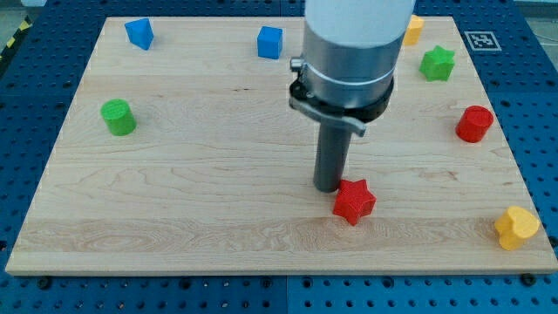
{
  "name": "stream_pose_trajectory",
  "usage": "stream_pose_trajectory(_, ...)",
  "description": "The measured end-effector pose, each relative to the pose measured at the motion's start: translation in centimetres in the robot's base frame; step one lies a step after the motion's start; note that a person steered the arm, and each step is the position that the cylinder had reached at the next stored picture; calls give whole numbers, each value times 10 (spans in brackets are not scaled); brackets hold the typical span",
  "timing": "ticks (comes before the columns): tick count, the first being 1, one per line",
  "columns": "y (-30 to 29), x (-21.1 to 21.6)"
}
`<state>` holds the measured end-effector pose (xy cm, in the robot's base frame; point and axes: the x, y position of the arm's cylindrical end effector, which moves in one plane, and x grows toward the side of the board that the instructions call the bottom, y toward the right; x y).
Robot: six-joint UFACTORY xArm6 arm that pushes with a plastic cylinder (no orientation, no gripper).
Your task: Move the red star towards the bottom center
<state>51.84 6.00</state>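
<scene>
The red star (354, 201) lies on the wooden board (192, 209), right of centre and toward the view's bottom. My tip (328, 187) rests on the board just to the upper left of the star, touching or nearly touching its left point. The rod rises from there into the large grey arm body (353, 52) at the view's top.
A blue block (139, 33) and a blue cube (270, 42) sit along the top. A green cylinder (118, 118) is at the left. A green star (438, 63), a red cylinder (475, 124), a yellow block (516, 228) and another yellow block (413, 29) are at the right.
</scene>
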Motion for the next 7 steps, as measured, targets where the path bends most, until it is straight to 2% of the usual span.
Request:
stream_pose_trajectory(2, 74, -5)
stream_pose_trajectory(3, 87, 11)
stream_pose_trajectory(6, 7, 23)
stream_pose_trajectory(7, 7, 12)
